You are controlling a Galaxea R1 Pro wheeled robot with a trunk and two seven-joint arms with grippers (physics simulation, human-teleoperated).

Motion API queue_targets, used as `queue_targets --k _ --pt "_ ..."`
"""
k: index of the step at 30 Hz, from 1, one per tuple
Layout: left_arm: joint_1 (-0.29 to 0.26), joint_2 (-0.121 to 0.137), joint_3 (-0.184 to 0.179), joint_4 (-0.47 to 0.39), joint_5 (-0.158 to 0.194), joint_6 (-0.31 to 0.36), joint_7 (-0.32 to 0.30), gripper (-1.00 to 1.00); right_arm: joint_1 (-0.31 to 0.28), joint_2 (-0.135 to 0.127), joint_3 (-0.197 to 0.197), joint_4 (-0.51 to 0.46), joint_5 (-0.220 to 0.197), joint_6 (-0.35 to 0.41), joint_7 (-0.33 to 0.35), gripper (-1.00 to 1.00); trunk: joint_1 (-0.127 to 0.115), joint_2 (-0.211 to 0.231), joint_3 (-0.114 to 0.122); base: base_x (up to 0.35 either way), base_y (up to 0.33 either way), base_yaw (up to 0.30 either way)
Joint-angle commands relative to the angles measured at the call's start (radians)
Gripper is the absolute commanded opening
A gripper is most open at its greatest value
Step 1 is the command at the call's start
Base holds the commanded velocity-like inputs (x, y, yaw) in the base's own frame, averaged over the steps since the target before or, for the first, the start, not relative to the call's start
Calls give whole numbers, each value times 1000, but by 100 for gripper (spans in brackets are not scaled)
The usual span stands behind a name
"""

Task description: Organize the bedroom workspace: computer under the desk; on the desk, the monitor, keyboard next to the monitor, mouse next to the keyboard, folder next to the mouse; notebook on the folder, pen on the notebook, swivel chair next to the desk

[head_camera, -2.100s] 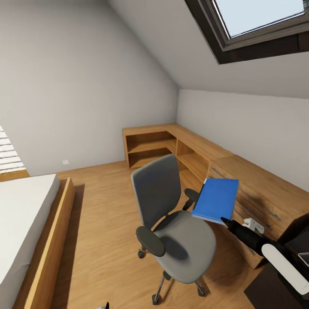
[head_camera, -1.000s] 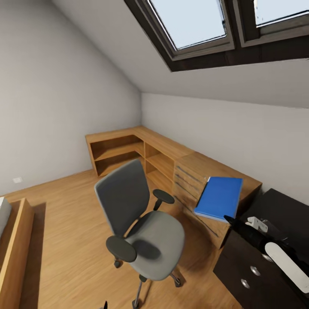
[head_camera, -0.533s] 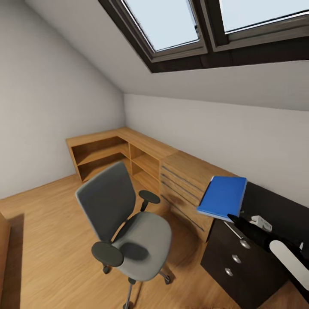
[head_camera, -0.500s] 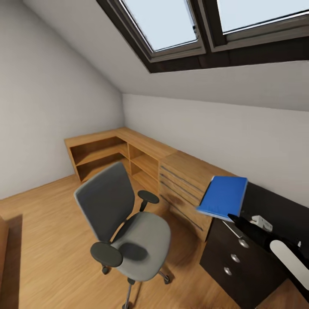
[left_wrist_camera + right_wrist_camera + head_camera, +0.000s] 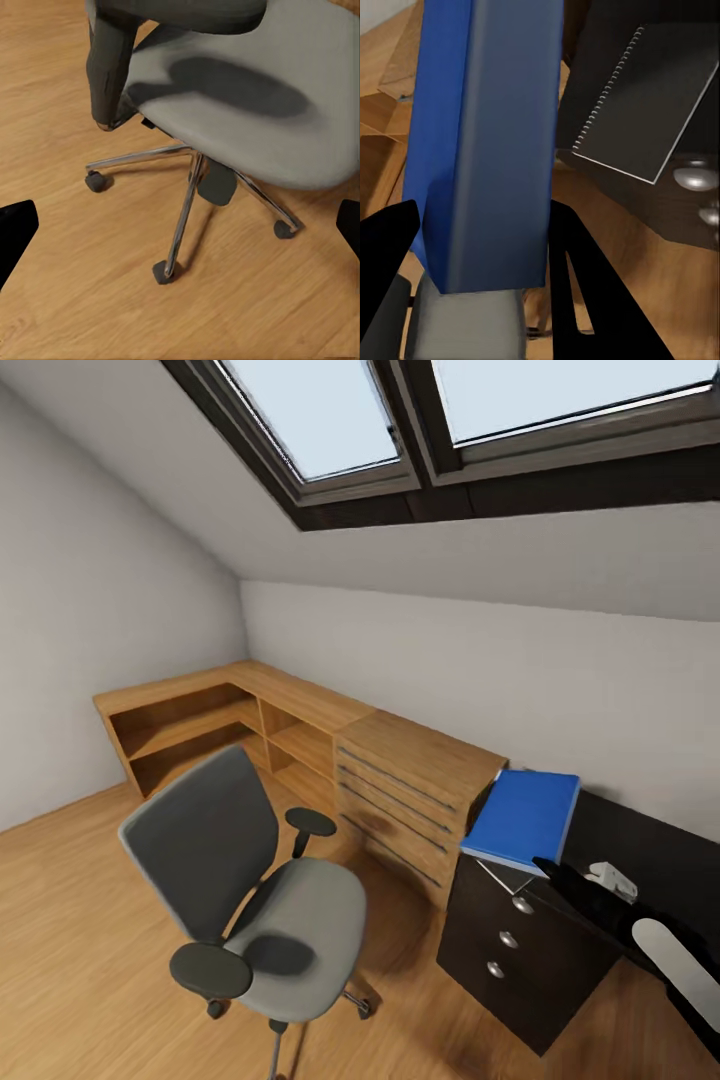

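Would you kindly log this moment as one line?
right tool: holding folder | folder: above desk edge | chair: seat bare

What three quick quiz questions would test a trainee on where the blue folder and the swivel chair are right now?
1. True or false: the folder lies on the swivel chair seat.
2. Which end effector grips the folder? A left, B right.
3. Fill in: the dark spiral notebook in the right wrist view lies on the ____.

Key: 1 false, the seat is bare; 2 B; 3 desk.
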Motion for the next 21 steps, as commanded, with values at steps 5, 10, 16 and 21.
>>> queue_targets --k 5,10,16,21 --pt "-1 7 -4 1 10 23 -8 100 -1 0 2 9 -10 -3 -8 -100 0 -2 -2 0 0 -265" --pt "-1 9 -4 1 10 67 -8 100 -1 0 2 17 -10 -3 -6 -100 0 -2 -2 0 0 -274" --pt "-1 10 -4 1 10 77 -8 100 -1 0 1 20 -10 -4 -5 -100 0 -2 -2 0 0 -285" --pt "-1 9 -4 1 10 78 -8 100 -1 0 1 28 -10 -6 -5 -100 0 -2 -2 0 0 -288"
